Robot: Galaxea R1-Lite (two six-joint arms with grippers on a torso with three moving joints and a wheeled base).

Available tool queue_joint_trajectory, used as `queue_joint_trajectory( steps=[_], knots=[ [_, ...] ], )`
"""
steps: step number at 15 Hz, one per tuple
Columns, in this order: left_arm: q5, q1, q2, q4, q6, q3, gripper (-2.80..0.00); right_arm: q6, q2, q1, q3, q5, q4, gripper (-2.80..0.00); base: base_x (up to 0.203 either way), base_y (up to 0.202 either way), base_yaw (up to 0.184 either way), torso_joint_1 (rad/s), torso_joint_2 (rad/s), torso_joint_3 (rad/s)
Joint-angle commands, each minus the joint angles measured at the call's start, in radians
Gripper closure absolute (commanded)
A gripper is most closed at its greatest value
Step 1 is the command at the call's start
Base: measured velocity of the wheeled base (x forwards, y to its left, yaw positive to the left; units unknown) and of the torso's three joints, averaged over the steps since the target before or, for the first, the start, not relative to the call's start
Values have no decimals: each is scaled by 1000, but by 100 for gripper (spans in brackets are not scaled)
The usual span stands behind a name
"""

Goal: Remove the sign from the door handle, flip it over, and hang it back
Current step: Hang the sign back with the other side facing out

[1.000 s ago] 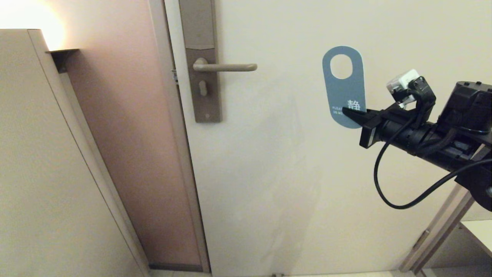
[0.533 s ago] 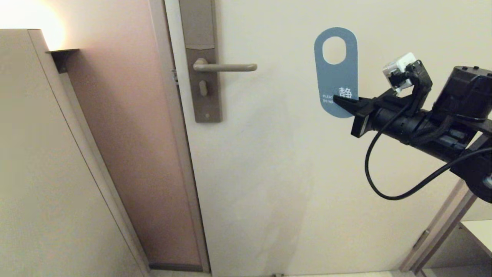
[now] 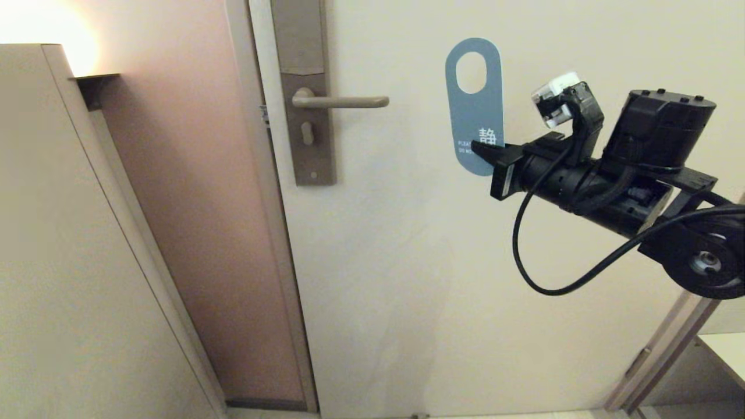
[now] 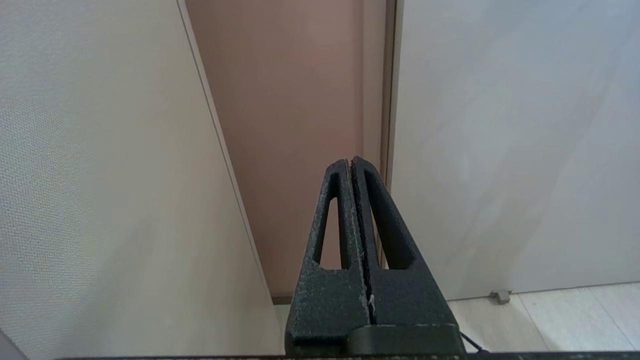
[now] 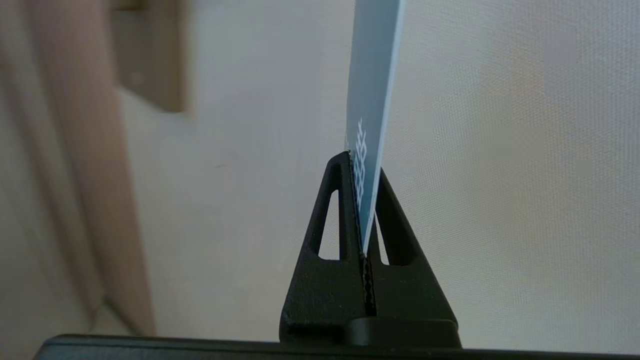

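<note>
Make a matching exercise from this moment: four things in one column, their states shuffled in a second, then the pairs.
1. sign
2. door handle
3. left gripper
4. right gripper

A. jaws shut on nothing, parked low by the door frame
B. bare, nothing hanging on it
C. jaws shut on the card's lower end
D. upright, blue face showing, off the lever

Pairs: 1-D, 2-B, 3-A, 4-C

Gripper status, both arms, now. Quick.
Left gripper: shut, holding nothing, parked low before the door.
Right gripper: shut on the sign, gripping its lower end, blue face showing, to the right of the door handle.
</note>
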Motion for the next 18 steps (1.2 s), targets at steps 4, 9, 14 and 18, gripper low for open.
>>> queue_joint_trajectory(
  steps=[4,9,14,18],
  knots=[
    [0,-1,0,0,0,0,0,12,76,50,-77,-76,-5,0,0,0,0,0,0,0],
    [0,0,0,0,1,0,0,10,129,97,-155,-120,-6,0,0,0,0,0,0,0],
    [0,0,0,0,0,0,0,9,177,163,-197,-189,-10,0,0,0,0,0,0,0],
    [0,0,0,0,0,0,0,8,199,208,-198,-223,-16,0,0,0,0,0,0,0]
  ],
)
